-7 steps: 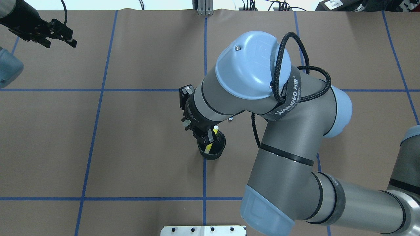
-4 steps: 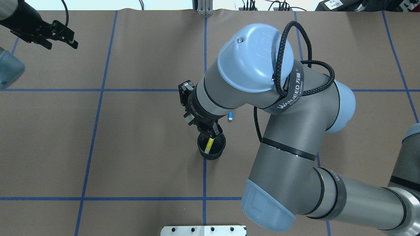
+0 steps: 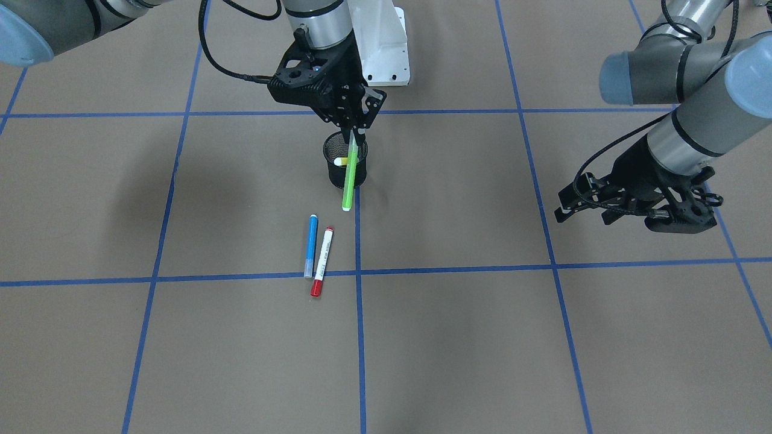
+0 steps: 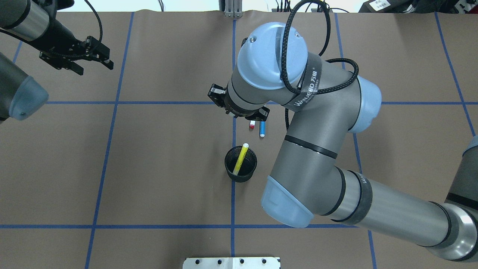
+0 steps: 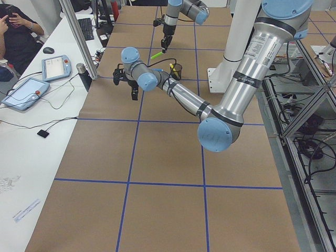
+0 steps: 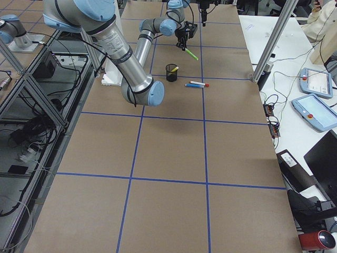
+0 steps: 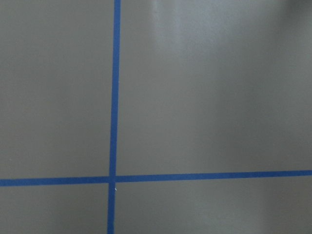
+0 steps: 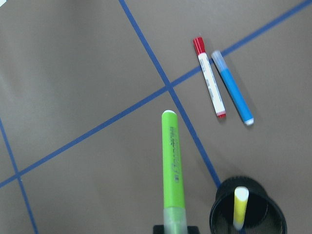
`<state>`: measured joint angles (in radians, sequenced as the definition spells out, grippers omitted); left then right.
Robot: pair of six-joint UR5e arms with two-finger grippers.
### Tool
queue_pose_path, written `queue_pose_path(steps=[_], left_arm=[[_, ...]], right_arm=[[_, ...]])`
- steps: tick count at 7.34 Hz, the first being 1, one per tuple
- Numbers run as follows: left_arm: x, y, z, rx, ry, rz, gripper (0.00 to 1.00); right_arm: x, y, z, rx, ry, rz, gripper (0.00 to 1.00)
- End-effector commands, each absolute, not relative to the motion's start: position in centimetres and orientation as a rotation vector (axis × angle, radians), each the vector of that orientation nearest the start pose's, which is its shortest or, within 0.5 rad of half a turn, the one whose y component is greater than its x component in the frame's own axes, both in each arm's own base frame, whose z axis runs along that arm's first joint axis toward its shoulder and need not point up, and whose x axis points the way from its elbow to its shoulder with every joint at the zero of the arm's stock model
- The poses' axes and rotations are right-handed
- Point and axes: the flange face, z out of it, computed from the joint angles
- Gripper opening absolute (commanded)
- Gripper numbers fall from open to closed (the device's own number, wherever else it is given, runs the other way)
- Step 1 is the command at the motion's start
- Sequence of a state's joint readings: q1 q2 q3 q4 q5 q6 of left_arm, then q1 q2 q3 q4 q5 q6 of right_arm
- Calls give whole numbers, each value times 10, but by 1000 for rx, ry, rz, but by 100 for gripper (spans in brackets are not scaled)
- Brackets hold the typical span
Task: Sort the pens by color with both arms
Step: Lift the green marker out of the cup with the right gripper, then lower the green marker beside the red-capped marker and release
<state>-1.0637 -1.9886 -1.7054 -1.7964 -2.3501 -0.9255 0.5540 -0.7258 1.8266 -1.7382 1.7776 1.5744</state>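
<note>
The black mesh cup [image 3: 335,173] stands on a blue tape line, with only the yellow pen [image 4: 241,158] leaning inside it. The right gripper [image 3: 354,129] pinches the lime green pen [image 3: 348,178] by its upper end; the pen hangs tilted, outside the cup. The blue pen [image 3: 311,246] and red-capped pen [image 3: 322,259] lie side by side on the table [image 3: 482,337] nearby. The left gripper [image 4: 94,64] hovers well apart, spread and empty, over bare mat.

"WANNEED" in white on black strap [image 4: 304,95] round right arm [image 4: 317,160]; further characters after it too small to read. Dark print along lime green pen [image 8: 173,161] barrel: illegible. White label [image 4: 378,3] past far right corner of table [image 4: 168,179]: unreadable. Lettering down left arm [image 5: 255,50]: blurred, unreadable.
</note>
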Motion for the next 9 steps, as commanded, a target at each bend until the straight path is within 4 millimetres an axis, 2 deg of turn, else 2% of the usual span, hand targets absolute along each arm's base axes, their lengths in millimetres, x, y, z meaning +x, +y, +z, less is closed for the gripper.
queue_pose_path(steps=[1,3,5,9], left_arm=[[247,-558,329,60,1042,-84,100],[244,-554,335,55,1039,-87,100],[244,-552,339,48,1035,-89,100],[245,-553,341,44,1032,-90,100]], right_arm=[[-508,-465,75,134,-873,336,2],[-527,-495,93,158,-801,263,2],[-559,-523,127,173,-792,220,2],[-569,-532,146,152,-754,157,3]])
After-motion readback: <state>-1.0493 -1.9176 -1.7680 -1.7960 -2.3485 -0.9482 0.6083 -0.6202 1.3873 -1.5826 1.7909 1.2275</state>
